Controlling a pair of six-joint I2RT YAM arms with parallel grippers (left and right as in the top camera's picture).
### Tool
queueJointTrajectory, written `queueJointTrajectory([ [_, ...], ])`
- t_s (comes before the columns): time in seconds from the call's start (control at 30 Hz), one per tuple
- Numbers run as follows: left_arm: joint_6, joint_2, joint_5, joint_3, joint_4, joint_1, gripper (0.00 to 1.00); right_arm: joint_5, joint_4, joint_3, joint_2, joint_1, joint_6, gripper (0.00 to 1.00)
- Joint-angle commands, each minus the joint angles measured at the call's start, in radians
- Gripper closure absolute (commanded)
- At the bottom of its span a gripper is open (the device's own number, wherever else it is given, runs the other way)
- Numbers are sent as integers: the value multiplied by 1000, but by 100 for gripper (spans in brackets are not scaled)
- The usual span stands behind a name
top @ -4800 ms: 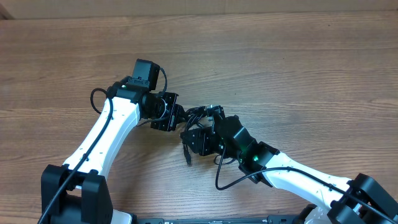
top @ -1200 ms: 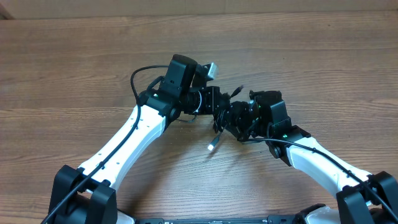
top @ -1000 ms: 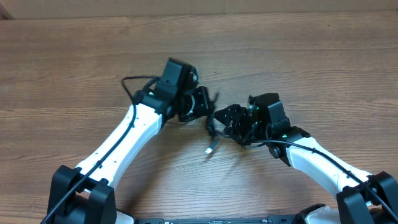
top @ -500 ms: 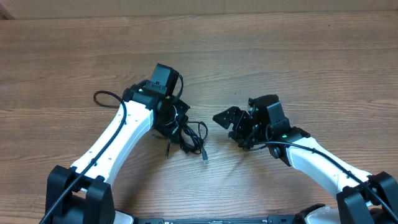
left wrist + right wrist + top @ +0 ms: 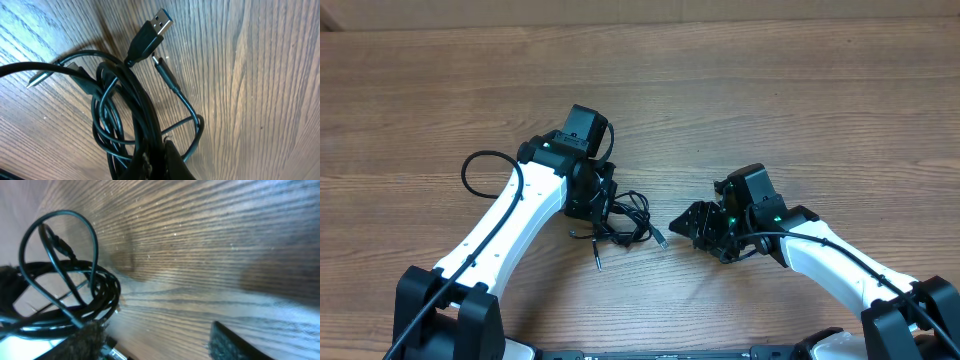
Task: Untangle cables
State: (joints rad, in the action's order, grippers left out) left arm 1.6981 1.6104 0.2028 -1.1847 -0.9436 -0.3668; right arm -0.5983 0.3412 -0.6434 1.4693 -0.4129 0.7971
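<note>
The cables (image 5: pixel 628 220) hang as a loose black tangle from my left gripper above the wooden table (image 5: pixel 800 100), with plug ends sticking out toward the front. My left gripper (image 5: pixel 603 203) is shut on the cables' left side. In the left wrist view its fingertips (image 5: pixel 167 152) pinch several strands of the cables (image 5: pixel 125 100), and a silvery USB plug (image 5: pixel 156 24) points away. My right gripper (image 5: pixel 684 227) stands open just right of the tangle, near a small plug (image 5: pixel 660 240). In the right wrist view the cables (image 5: pixel 70 290) loop beside the left finger (image 5: pixel 82 340), and nothing lies between the jaws.
The left arm's own thicker black wire (image 5: pixel 480 170) loops out to the left of the arm. Bare wooden table lies all around the tangle and both arms.
The left gripper has pulled the tangle left, away from the right gripper. The right gripper has let go, dropped toward the front and narrowed its jaws.
</note>
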Motion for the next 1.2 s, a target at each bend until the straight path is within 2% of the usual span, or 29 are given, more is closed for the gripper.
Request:
queueJointTrajectory([
  [0.0,26,-13,-32,-18,-3,-6,96,-51,-11,-4,-5,3,-43,37],
  [0.17,26,-13,-47,-18,-6,-6,96,-168,-50,-4,-5,3,-42,37],
  [0.2,27,-13,-45,-18,-12,-6,96,-197,-63,-4,-5,3,-24,42],
  [0.23,29,-13,-46,-18,-17,-6,96,-217,-70,-4,-5,3,18,47],
  [0.3,41,-13,-45,-18,-25,-6,96,-222,-58,-4,-5,2,158,48],
  [0.43,97,-13,-6,-18,-31,-6,96,-150,-44,-4,-5,-14,413,40],
  [0.67,309,-13,70,-18,-84,-6,95,60,-64,-4,-5,-89,655,42],
  [0.8,367,-13,89,-18,-104,-6,96,187,-112,-4,-5,-139,753,53],
  [1.0,361,-13,92,-18,-118,-6,96,217,-202,-4,-5,-153,774,91],
  [1.03,350,-13,84,-18,-124,-6,96,217,-206,-4,-5,-152,774,95],
  [1.17,224,-13,43,-18,-124,-6,96,240,-206,-4,-5,-153,761,96],
])
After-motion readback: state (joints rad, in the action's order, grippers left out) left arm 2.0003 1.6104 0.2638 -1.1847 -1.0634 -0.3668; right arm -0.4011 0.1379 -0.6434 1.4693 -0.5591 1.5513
